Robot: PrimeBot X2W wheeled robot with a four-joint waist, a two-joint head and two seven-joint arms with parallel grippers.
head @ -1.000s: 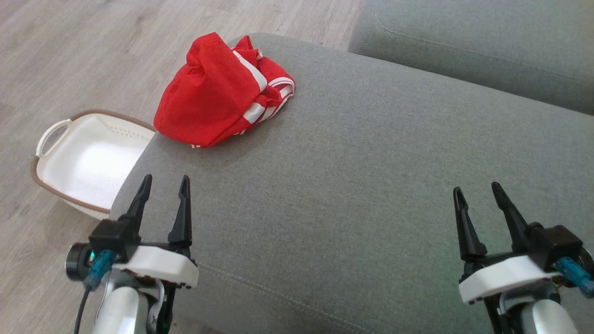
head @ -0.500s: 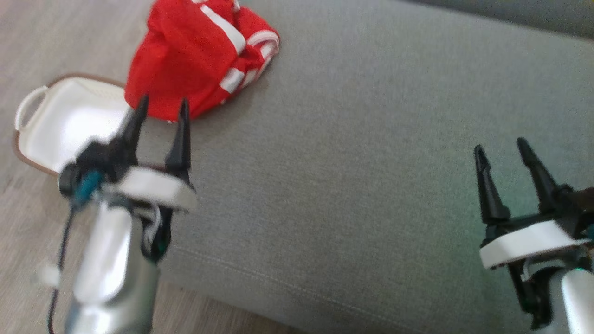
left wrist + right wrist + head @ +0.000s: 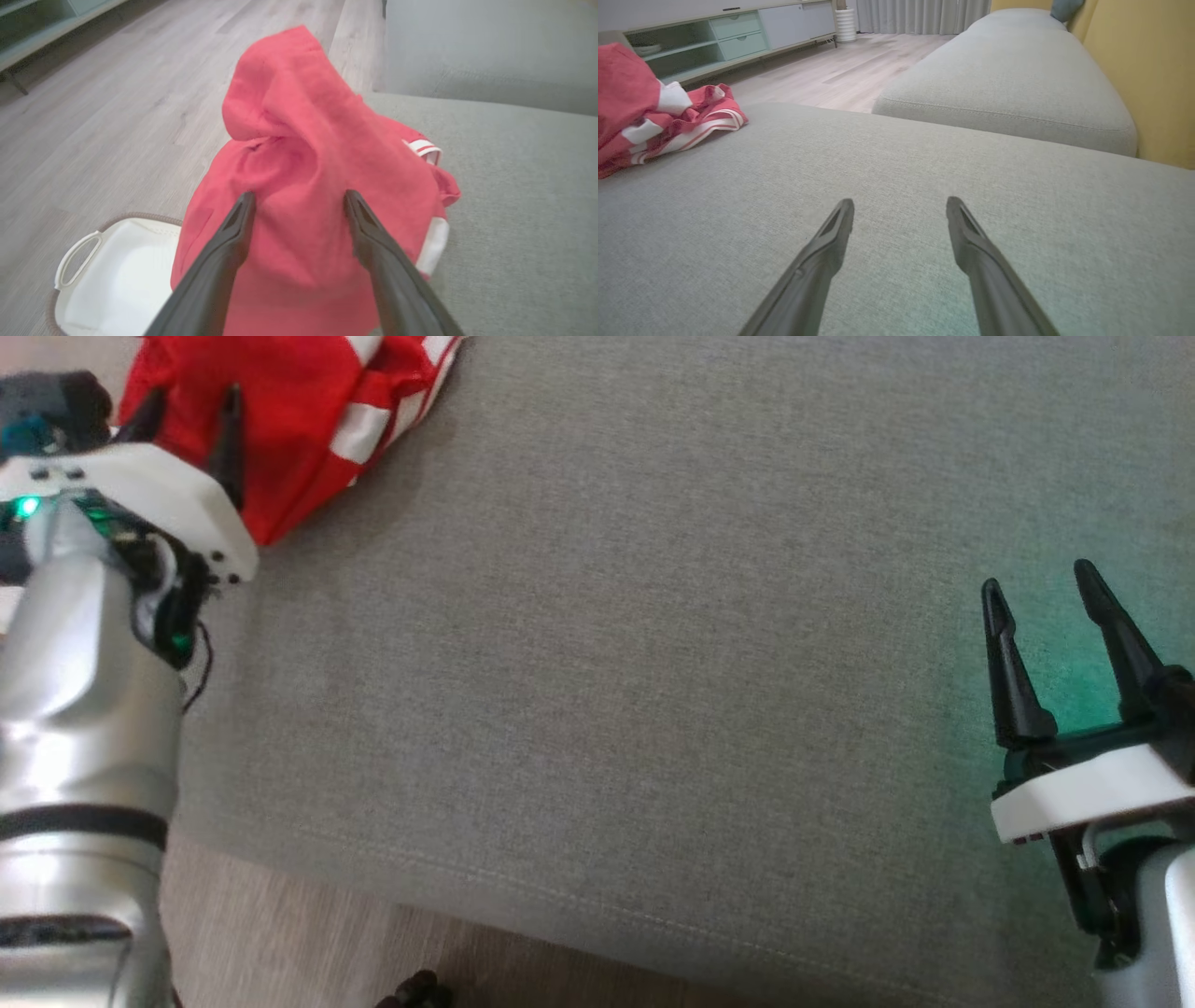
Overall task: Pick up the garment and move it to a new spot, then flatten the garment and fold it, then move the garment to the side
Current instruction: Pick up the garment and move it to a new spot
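Starting at your left tool [image 3: 189, 411]: its jaws are spread wide and grip nothing, with the tips right at the near side of the crumpled red garment [image 3: 299, 392]; you cannot tell whether they touch the cloth. Your right tool [image 3: 1037, 577] is just as wide and empty, over the bare grey sofa cushion [image 3: 607, 663], well apart to the right. The garment lies at the cushion's far left corner, beside a white basket [image 3: 121, 284] on the floor.

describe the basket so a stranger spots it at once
Find the grey fabric sofa cushion, then the crumpled red-and-white garment at its edge. On the pale wooden floor beside that sits a white plastic basket, the only thing with a brown woven rim and loop handle.
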